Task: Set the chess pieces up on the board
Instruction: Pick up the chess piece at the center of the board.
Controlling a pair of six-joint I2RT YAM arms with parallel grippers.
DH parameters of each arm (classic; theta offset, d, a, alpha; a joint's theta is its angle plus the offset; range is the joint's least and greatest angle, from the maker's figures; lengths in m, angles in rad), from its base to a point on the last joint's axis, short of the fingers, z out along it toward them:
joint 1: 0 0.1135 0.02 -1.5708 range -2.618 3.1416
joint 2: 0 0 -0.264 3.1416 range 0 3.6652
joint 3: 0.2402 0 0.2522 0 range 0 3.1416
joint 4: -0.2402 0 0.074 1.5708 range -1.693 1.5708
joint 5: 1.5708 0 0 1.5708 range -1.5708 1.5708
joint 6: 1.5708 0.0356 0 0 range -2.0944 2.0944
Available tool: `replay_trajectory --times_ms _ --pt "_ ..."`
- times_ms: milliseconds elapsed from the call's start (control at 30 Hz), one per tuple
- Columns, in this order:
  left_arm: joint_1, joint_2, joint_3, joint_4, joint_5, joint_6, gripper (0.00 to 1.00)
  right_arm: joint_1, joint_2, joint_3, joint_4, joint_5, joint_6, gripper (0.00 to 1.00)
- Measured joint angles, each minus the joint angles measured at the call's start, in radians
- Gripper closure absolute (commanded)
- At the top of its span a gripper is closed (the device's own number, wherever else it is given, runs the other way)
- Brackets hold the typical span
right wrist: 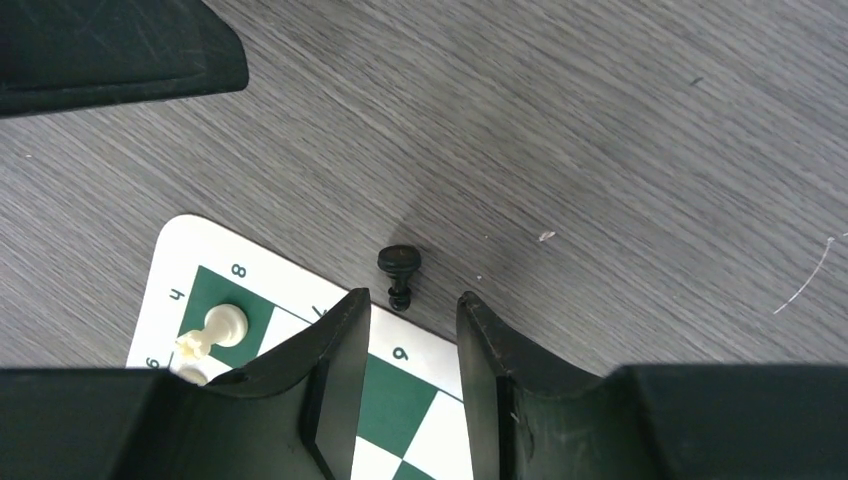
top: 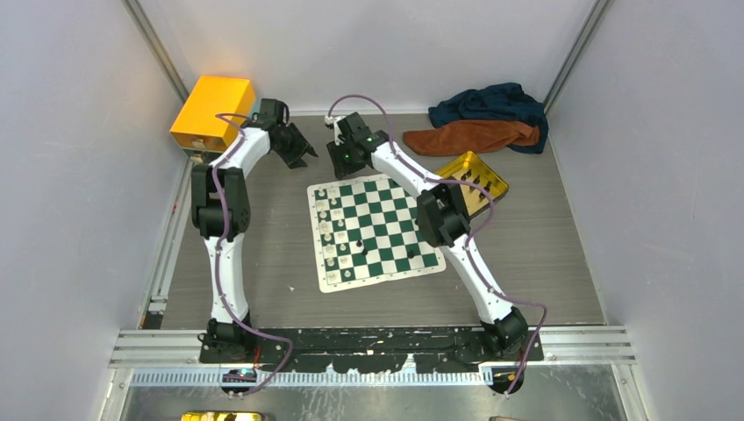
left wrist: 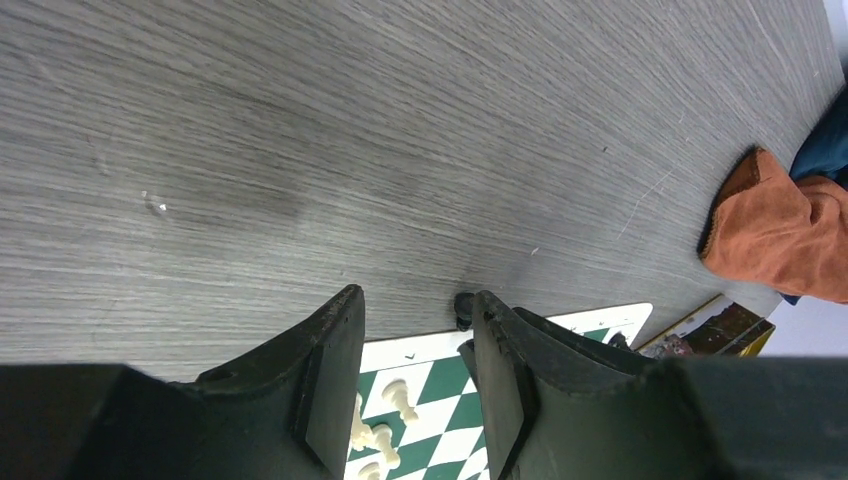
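Right gripper [right wrist: 412,300]: black fingers parted by a moderate gap, holding nothing; green and white squares show through the gap. Just ahead of its fingertips, a single black pawn [right wrist: 401,272] rests on the grey table [right wrist: 620,150], just outside the edge of the board [right wrist: 180,240]; whether it stands or lies cannot be told. Characters printed in black on the board's white border read from this angle as 8, 4, 6 and 9. No other writing or brand is legible in any view. One cream-white piece [right wrist: 222,325] occupies the corner green square beside the 8.

Left gripper [left wrist: 418,297]: fingers likewise apart and empty, poised over bare table at the board's far edge, with a few cream-white pieces [left wrist: 400,398] on the squares below.

Top view: both grippers meet near the far left corner of the board, right [top: 342,162] at the corner, left [top: 296,153] just off it. The board is a thin, flat mat of dark green and white checks with a white border [top: 386,279], lying slightly turned in the middle of the table between the two arms. Cream-white pieces line its left side [top: 329,232]; two black pieces [top: 358,245] stand apart among the middle and right squares.

Surroundings: a shallow gold tin [top: 491,180] just beyond the board's far right corner, partly hidden by the right arm; an orange-brown cloth [top: 474,136] and a dark blue cloth [top: 491,103] at the far right; a yellow box [top: 213,110] at the far left
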State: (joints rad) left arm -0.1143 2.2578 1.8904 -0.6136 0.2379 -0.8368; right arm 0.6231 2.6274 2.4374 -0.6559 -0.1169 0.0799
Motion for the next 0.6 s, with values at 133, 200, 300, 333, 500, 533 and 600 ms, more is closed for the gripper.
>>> replay_trajectory --times_ms 133,200,300,333,500,533,600 --pt "0.003 0.0 0.0 0.006 0.008 -0.002 0.55 0.005 0.005 0.009 0.004 0.0 0.0 0.59" --pt "0.005 0.0 0.0 0.012 0.011 -0.002 0.56 0.006 0.008 0.011 0.004 0.001 0.0 0.6" --pt "0.008 0.0 0.0 0.02 0.017 -0.005 0.56 0.007 0.017 0.011 0.005 0.002 0.0 0.62" --pt "0.01 0.0 0.0 0.021 0.019 -0.005 0.56 0.008 0.023 0.011 0.005 0.002 0.0 0.62" --pt "0.012 0.0 0.0 0.024 0.029 -0.016 0.56 0.008 0.04 0.032 0.009 0.004 0.0 0.66" --pt "0.013 0.0 0.0 0.025 0.032 -0.016 0.56 0.008 0.043 0.036 0.011 0.005 0.0 0.67" --pt "0.013 0.0 0.0 0.027 0.036 -0.019 0.56 0.008 0.048 0.041 0.015 0.007 0.0 0.71"
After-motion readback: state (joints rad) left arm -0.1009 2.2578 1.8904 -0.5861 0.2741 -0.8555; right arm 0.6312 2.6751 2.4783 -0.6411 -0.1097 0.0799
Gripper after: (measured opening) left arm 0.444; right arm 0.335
